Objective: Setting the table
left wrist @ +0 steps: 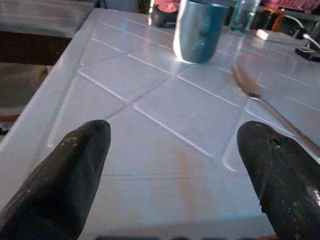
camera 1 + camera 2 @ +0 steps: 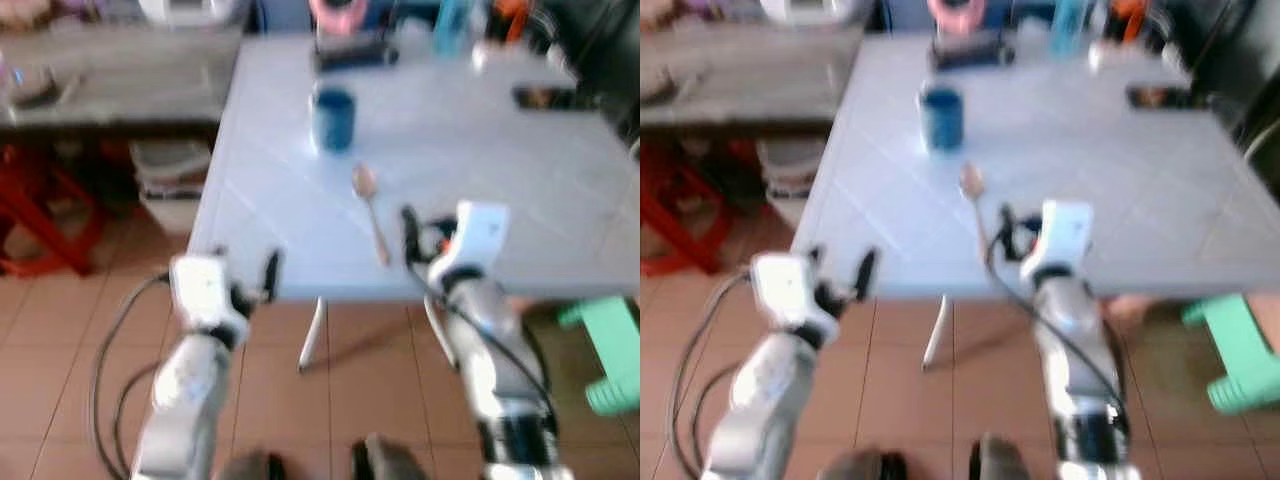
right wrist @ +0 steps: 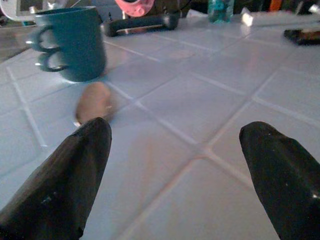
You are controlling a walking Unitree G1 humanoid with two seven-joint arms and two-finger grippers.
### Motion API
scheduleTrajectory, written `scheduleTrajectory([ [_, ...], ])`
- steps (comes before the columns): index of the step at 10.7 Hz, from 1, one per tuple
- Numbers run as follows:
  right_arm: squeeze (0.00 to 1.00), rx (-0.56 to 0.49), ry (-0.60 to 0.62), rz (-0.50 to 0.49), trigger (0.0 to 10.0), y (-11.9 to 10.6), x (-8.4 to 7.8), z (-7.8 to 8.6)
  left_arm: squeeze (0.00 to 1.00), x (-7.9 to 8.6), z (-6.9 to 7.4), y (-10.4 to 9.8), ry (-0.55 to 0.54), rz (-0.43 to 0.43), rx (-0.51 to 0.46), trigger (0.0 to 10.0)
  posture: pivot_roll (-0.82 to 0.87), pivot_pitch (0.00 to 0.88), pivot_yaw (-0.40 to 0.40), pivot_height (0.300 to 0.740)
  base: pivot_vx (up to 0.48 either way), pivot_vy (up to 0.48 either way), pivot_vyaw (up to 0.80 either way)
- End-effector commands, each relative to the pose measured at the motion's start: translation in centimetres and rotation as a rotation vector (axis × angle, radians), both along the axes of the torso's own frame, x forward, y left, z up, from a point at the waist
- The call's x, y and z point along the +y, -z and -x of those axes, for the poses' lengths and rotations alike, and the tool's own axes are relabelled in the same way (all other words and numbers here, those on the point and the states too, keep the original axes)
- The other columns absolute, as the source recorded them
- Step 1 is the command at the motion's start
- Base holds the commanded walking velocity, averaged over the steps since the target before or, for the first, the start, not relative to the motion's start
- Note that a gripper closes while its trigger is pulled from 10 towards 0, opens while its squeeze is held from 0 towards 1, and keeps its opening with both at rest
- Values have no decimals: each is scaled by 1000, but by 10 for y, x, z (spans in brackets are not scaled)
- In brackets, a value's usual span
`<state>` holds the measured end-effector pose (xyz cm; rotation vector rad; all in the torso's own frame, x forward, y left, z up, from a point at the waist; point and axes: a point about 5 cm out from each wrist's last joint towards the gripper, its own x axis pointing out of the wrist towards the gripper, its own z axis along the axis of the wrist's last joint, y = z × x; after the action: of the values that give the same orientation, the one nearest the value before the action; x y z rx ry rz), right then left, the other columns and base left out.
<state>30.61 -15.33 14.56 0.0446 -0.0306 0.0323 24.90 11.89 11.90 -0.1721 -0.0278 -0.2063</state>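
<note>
So the white tiled-pattern worktop (image 2: 480,150) has a blue mug (image 2: 333,118) sitting on it, and a spoon (image 2: 371,212) lies just in front of the mug, bowl end toward it, handle running to the near edge. The right pincer (image 3: 175,160) is over the near edge just right of the spoon handle, fingers wide apart, nothing in them. The left pincer (image 1: 175,165) hangs at the near left corner, well left of the spoon, fingers also spread and empty. Everything's blurry, so no writing or brand is readable anywhere. A green stool (image 2: 612,352) stands on the floor in front of the worktop's near edge, toward the right.
</note>
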Motion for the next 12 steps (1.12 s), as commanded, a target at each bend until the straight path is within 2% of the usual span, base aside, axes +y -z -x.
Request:
scheduleTrajectory([
  [1, 0, 1, -8, -6, 10000, 0, 4, -3, 0, 7, 1, 1, -27, -18, 9, 10000, -26, 169, 52, 740, 0, 0, 0],
  [5, 0, -12, -37, 38, 10000, -12, 5, -24, 0, 7, 3, 0, -36, -26, 19, 10000, -14, 189, 55, 740, 0, 0, 0],
  [7, 0, 34, -64, 73, 10000, -10, 9, -34, 0, 8, 7, 2, -37, -31, 29, 10000, -5, 207, 56, 740, 0, 0, 0],
  [9, 0, 89, -148, 119, 10000, -3, 23, -37, 0, 9, 8, 2, -37, -34, 37, 10000, -2, 215, 57, 740, 0, 0, 0],
  [12, 0, 71, -218, 165, 10000, -7, 39, -42, 0, 10, 12, 4, -35, -41, 56, 10000, 7, 232, 56, 740, 0, 0, 0],
])
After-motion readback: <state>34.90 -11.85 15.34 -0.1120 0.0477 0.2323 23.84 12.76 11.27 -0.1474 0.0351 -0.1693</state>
